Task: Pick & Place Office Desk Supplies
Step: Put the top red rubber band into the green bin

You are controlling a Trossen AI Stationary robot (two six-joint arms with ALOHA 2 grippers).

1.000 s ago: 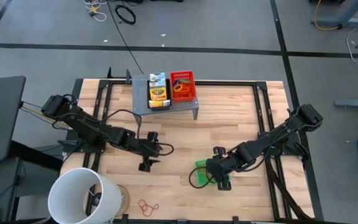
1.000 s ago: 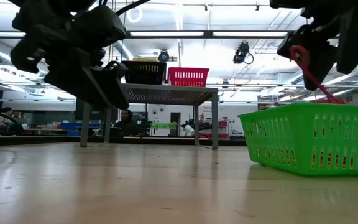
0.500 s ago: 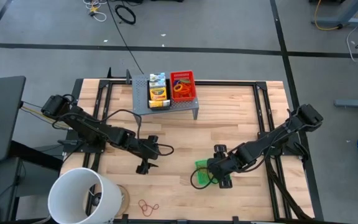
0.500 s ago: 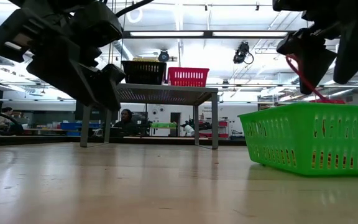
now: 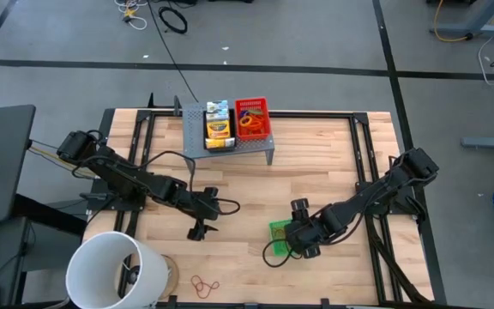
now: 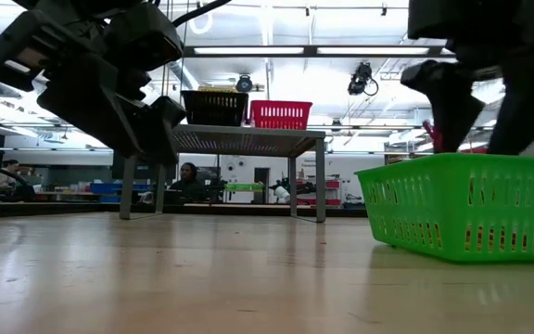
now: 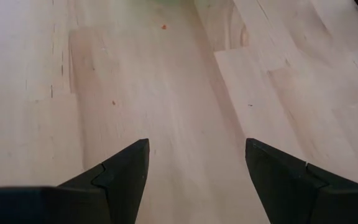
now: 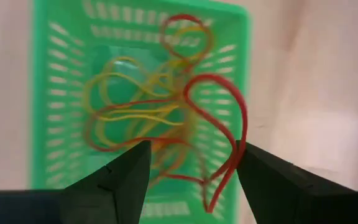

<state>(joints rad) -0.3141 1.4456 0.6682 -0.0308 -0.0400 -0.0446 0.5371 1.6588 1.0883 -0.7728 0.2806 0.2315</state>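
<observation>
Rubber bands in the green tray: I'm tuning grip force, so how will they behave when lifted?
Probably floppy: the rubber bands lie in loose loops. Likely tangled, so several may lift together. The green tray looks light and might shift under the right gripper.

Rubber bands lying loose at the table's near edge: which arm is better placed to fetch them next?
Left, probably. The left gripper hovers open and empty over bare wood, nearer the loose rubber bands. The right gripper is open too, but over the green tray with bands below it.
</observation>
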